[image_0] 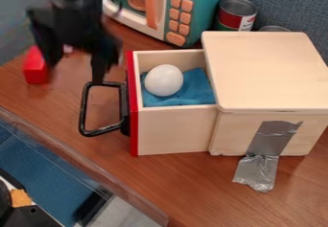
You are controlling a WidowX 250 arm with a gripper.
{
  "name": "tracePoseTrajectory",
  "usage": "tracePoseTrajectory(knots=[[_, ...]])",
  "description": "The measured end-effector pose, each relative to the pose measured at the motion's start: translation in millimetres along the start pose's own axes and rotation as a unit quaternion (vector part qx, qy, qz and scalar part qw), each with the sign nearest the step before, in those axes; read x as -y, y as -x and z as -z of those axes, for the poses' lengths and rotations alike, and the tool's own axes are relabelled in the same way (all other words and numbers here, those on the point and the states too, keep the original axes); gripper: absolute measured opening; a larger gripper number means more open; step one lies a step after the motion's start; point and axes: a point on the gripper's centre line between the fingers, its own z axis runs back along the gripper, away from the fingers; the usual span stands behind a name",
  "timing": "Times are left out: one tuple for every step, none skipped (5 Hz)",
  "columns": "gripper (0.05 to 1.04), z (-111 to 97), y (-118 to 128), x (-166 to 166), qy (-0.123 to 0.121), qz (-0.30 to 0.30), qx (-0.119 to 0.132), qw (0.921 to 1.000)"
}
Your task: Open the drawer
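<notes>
1. Look to ten o'clock of the view's centre for the end effector (74, 76), hanging down over the table (179, 192) with fingers spread well apart and nothing between them.
2. From there, look to four o'clock for the drawer (174, 131), slid out of the wooden box (266, 70) towards nine o'clock, with much of the inside on show.
3. Just beside the end effector, at about five o'clock: the black handle (84, 111), fixed to the drawer's red front (134, 130) and jutting out towards nine o'clock.
4. Over the top edge of that handle, in this view: the tip of the finger on the three o'clock side. Cannot tell whether touching or just above.
5. Inside the drawer: a white ball (163, 80), egg-like in shape, resting on a crumpled blue cloth (198, 85).
6. At six o'clock on the wooden box: silver tape (272, 140), running down the side wall and onto the table.
7. At twelve o'clock from the drawer: a teal toy microwave (208, 8) with orange buttons. At one o'clock, behind the wooden box: a red-labelled can (237, 15), with the rim of another round tin (274, 28) nearby.
8. Near the end effector, towards nine o'clock: a red block (35, 70) on the table.
</notes>
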Motion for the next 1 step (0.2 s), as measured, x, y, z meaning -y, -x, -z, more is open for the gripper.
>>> tracePoseTrajectory(knots=[[1.000, -22.3, -11.0, 9.4, 0.041, 0.033, -0.004, 0.9986]])
